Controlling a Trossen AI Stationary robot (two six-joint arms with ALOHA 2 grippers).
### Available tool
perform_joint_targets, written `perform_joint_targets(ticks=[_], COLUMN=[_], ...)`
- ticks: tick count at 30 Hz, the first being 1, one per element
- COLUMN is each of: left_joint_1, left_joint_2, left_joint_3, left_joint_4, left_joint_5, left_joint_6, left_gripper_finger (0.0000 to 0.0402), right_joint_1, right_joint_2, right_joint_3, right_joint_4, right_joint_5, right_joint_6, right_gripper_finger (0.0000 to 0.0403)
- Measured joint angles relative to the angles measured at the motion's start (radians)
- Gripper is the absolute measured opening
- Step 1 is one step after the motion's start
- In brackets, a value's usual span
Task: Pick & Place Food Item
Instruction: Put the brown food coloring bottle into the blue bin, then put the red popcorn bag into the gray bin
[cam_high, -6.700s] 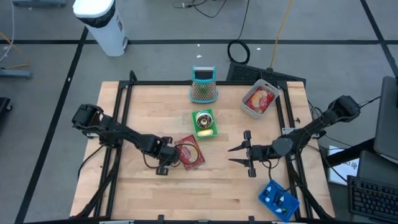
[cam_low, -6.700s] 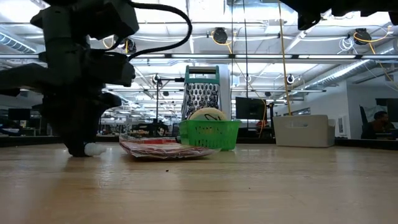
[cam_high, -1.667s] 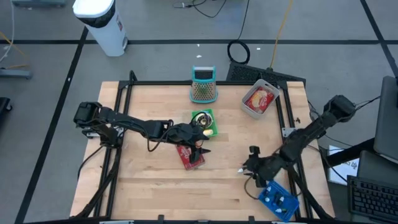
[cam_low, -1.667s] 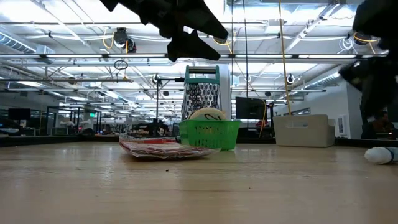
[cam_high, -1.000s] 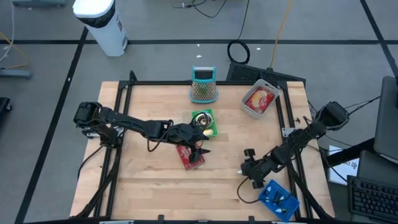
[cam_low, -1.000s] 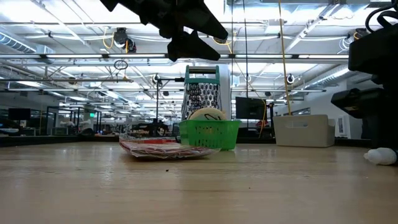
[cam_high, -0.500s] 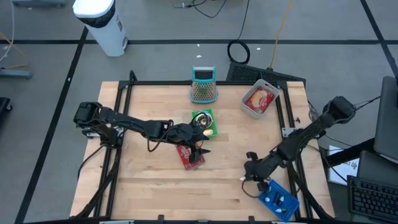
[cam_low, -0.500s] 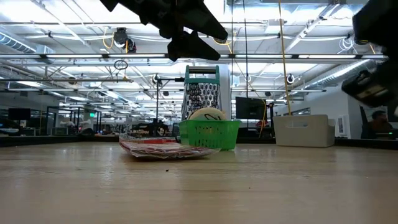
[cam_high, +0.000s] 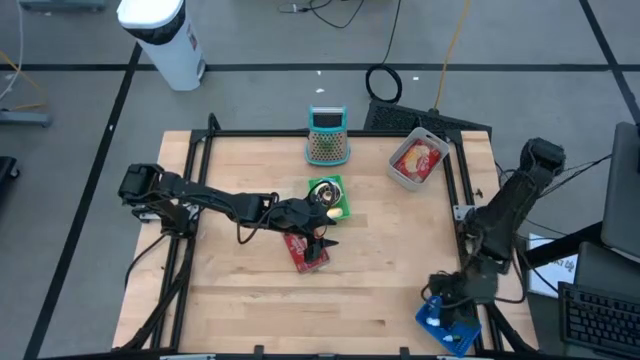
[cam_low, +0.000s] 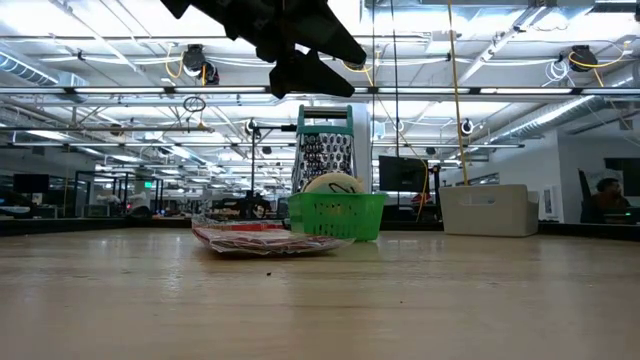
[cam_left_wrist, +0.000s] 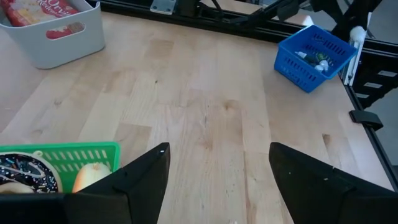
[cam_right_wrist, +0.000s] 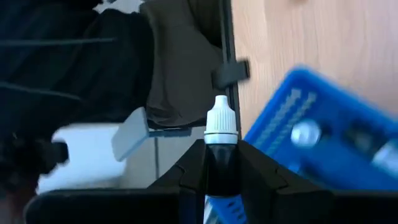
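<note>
High view: right gripper (cam_high: 447, 296) above blue basket (cam_high: 447, 325), counter's (cam_high: 240, 290) near right corner. Left gripper (cam_high: 318, 236), spread, over red packet (cam_high: 306, 251).
Left wrist view: white bin (cam_left_wrist: 53, 31), packet lettering unreadable.
Right wrist view: gripper pinching dropper bottle (cam_right_wrist: 221, 140).

You've got a light wooden table (cam_high: 240, 290) with a black frame round its edges. On it, at the far edge near the middle, a teal-framed grater (cam_high: 326, 136) stands upright. To its right, toward the far right corner, a white bin (cam_high: 417, 158) holding red snack packs. In the middle, a green basket (cam_high: 329, 198) with a round food item and a dark patterned thing inside. Just beside it, on the near side, a red flat packet (cam_high: 306, 250) lies on the wood. At the near right corner, a blue basket (cam_high: 447, 325) with small items in it.
</note>
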Motion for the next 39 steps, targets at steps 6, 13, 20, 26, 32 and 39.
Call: perform_joint_targets(ticks=[6,13,20,26,32,39], left_joint_1=[0.000,0.000,0.000,0.001,0.002,0.002], left_joint_2=[0.000,0.000,0.000,0.000,0.000,0.000], left_joint_3=[0.000,0.000,0.000,0.000,0.000,0.000], left_joint_4=[0.000,0.000,0.001,0.001,0.001,-0.031], left_joint_5=[0.000,0.000,0.000,-0.014,-0.044,-0.034], left_joint_6=[0.000,-0.012,-0.014,-0.008,-0.016,-0.039], left_gripper_finger=[0.0271,0.0271,0.0271,0.0271,0.0271,0.0271], right_joint_1=[0.186,0.274,0.283,0.284,0.277,0.234], right_joint_2=[0.042,0.086,0.092,0.092,0.092,0.092], right_joint_3=[0.000,0.000,0.001,0.001,0.001,0.001], right_joint_4=[-0.005,-0.007,-0.024,-0.031,-0.032,-0.035], right_joint_5=[0.137,0.176,0.178,0.201,0.269,0.363], right_joint_6=[0.301,0.452,0.463,0.464,0.419,0.273], right_gripper_finger=[0.0053,0.0053,0.0057,0.0096,0.0119,0.0125])
